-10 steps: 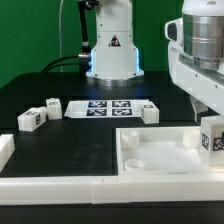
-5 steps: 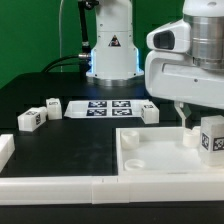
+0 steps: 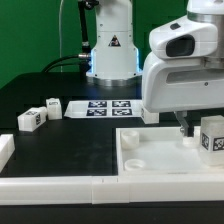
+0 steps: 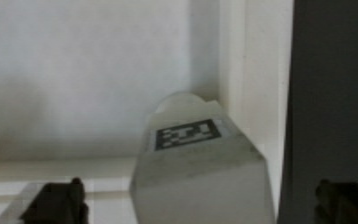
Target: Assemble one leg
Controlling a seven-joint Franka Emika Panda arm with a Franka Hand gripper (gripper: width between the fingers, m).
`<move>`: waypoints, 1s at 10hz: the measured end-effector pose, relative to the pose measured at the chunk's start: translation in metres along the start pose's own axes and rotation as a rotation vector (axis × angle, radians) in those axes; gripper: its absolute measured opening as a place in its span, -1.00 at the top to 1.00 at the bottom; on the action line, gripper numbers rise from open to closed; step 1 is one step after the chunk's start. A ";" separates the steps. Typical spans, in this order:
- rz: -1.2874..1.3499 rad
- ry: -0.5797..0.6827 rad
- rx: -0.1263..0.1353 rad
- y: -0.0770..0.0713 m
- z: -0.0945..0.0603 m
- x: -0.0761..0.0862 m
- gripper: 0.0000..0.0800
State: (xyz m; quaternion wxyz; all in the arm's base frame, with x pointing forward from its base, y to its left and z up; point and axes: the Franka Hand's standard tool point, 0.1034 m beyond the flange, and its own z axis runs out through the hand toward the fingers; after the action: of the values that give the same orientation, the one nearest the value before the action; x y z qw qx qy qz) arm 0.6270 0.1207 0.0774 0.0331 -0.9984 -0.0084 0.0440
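The leg (image 3: 212, 138) is standing upright on the white panel (image 3: 150, 158), at the exterior view's right, its marker facing the camera. The pincer (image 4: 197, 205) is hanging released near it. The black surface (image 3: 40, 95) is lying before a green wall (image 3: 25, 30).

Item 1: the leg (image 3: 213, 137). You have a small, chunky white plastic block standing upright at the corner of the panel (image 3: 150, 160) on the exterior view's right, its black-and-white square marker facing the camera. Your wrist view shows the leg (image 4: 202, 170) as a tapered white body with the marker uppermost.

Items 2 and 3: second leg (image 3: 30, 119) and third leg (image 3: 50, 106). Both are alike, lying near each other on the bench (image 3: 70, 135) at the exterior view's left, well apart from item 1.
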 end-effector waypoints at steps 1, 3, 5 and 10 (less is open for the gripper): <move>0.002 0.000 0.000 0.000 0.000 0.000 -0.35; 0.024 0.000 0.001 0.000 0.000 0.000 0.02; 0.062 0.000 0.001 0.000 0.000 0.000 0.27; 0.707 0.005 0.005 -0.001 0.000 0.001 0.27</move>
State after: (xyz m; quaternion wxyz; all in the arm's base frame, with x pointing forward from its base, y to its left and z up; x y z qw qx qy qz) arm 0.6275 0.1218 0.0771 0.0181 -0.9397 0.3378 0.0505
